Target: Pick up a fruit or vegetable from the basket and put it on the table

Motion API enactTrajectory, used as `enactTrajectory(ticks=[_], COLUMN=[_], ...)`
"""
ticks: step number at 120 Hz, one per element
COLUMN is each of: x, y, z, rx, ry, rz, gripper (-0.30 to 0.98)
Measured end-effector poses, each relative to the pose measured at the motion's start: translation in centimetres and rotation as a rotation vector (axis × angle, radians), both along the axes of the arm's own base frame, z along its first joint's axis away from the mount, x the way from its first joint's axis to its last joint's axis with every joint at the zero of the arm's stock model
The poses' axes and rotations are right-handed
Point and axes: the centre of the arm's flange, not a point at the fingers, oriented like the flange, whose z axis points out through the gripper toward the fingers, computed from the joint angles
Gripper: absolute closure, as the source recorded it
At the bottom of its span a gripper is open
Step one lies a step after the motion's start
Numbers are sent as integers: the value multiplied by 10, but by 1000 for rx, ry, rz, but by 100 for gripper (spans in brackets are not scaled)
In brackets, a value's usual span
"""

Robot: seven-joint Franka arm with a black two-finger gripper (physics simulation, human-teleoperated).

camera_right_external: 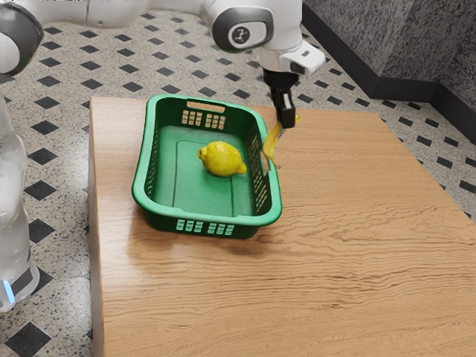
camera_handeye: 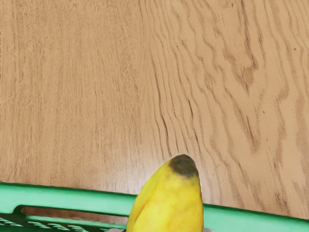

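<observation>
Green plastic basket [camera_right_external: 216,217] upright on the wooden surface [camera_right_external: 357,245]; I take places from it. Black claw [camera_right_external: 285,124] at the basket's long side on the exterior view's right, tilted, its two fingers closed on a yellow banana [camera_right_external: 272,141], one on each flank. Banana hangs lengthwise at that side's rim, level with the handle slot; seen from the wrist, its dark tip reaches past the rim, over the wood outside. Whether banana and rim touch, cannot tell. One lemon [camera_right_external: 222,160] inside the basket, lying on its bottom, nearer the banana's side than the opposite one. White arm [camera_right_external: 242,22] reaches above the basket's far end.
</observation>
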Motion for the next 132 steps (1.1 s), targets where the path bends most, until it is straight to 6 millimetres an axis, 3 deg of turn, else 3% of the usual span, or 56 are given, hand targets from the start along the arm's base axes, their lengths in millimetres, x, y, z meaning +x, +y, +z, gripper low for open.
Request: enactTrajectory(ticks=[13, 28, 37, 55, 80, 106, 132], x=[39, 86, 108, 139, 158, 166, 167], y=[-9, -29, -47, -52, -52, -53, -50], z=[12, 11, 0, -30, -58, -61, -57], rx=[-5, -15, -22, -36, -69, -117, -138], ry=[-40, -71, -80, -89, -100, -156, -174], rz=[-1, -18, -35, -24, -1, 15, 23], gripper=[58, 58, 59, 58, 56, 18, 5])
